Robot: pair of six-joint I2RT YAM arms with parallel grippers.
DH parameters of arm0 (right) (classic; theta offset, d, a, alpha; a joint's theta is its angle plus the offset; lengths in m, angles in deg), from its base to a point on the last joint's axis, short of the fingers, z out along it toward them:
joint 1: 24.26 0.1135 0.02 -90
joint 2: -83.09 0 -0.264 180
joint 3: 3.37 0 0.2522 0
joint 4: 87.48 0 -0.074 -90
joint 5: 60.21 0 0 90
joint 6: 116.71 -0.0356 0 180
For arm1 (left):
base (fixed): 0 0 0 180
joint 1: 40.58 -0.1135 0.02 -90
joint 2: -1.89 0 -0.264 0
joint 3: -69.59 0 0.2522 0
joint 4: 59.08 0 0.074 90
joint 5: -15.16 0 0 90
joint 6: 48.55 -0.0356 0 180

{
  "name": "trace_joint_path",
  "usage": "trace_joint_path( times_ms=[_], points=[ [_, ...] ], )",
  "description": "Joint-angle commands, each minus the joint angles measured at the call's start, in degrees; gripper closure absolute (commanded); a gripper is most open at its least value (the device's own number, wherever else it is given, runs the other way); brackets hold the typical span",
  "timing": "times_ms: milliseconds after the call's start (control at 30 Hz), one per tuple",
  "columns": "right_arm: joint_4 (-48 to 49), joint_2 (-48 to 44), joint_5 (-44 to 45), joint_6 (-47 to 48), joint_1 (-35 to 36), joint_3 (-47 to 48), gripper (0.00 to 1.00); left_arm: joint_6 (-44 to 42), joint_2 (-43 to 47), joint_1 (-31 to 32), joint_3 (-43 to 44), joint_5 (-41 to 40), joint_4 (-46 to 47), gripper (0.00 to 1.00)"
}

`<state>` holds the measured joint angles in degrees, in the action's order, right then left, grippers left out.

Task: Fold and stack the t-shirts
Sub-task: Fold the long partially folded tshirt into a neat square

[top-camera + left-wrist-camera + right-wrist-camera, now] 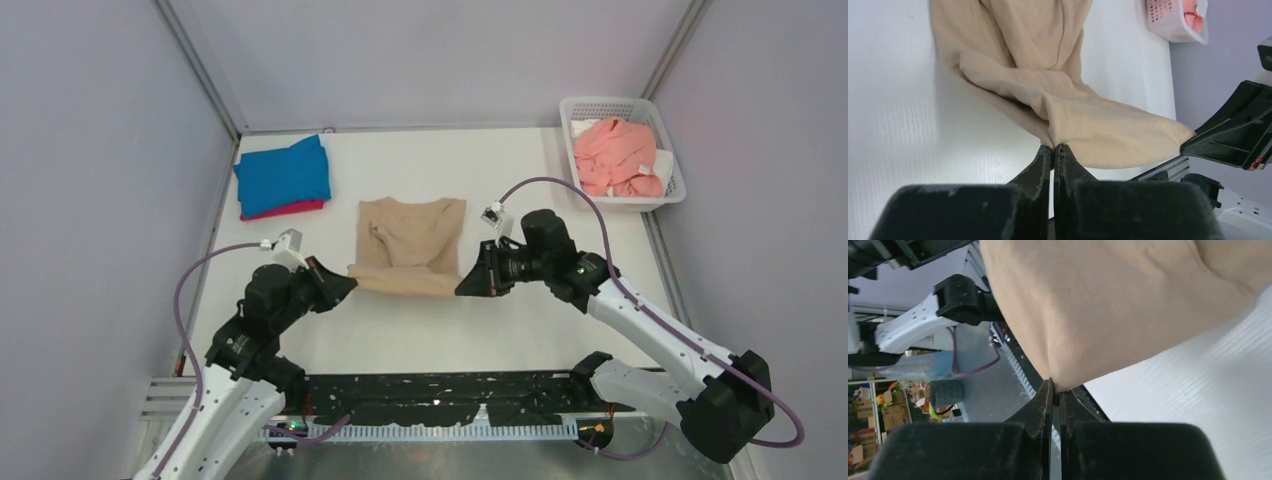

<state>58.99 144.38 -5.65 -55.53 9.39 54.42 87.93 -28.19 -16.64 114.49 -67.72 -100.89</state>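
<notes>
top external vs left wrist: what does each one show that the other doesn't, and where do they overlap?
Top external only: the blue t-shirt folded on the magenta-red t-shirt at the far left, plus both whole arms.
Left wrist only: the close-up pinch, with the left gripper shut on a near corner of the tan t-shirt.
Both: the tan t-shirt, the right gripper at its other near corner, and the white basket holding the salmon pink t-shirt.

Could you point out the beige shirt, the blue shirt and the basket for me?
tan-beige shirt [410, 245]: top external view, middle of its chest panel.
blue shirt [283, 175]: top external view, centre of the folded top.
white basket [610, 107]: top external view, far wall.
</notes>
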Motion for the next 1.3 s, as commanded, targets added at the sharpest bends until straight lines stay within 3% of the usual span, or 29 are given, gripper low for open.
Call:
trace_joint_path(
  times_ms=[0,233,400,700,900,1267],
  points=[
    [-1.3,-6.4,-6.8,-1.8,0.1,2.9,0.95,2.0,6.9,0.0,0.6,-5.1,-8.3,1.0],
    [0.3,-5.0,-7.4,-1.3,0.0,4.0,0.94,1.6,6.8,0.1,3.6,-6.6,-7.1,1.0],
    [3.2,-1.3,-7.6,-1.9,-2.6,6.2,0.95,0.1,1.8,0.1,7.3,-12.4,-5.5,1.0],
    [7.3,3.3,-7.1,-2.4,-8.6,7.7,0.95,-2.9,-10.1,-0.1,13.3,-15.8,0.6,1.0],
    [17.1,6.9,-8.5,-7.4,-13.0,4.1,0.95,-3.7,-16.0,-1.6,14.9,-15.2,4.4,1.0],
    [24.5,15.1,-9.4,-10.5,-16.6,5.8,0.95,-5.3,-26.6,-5.3,19.6,-11.1,8.8,1.0]
  ],
)
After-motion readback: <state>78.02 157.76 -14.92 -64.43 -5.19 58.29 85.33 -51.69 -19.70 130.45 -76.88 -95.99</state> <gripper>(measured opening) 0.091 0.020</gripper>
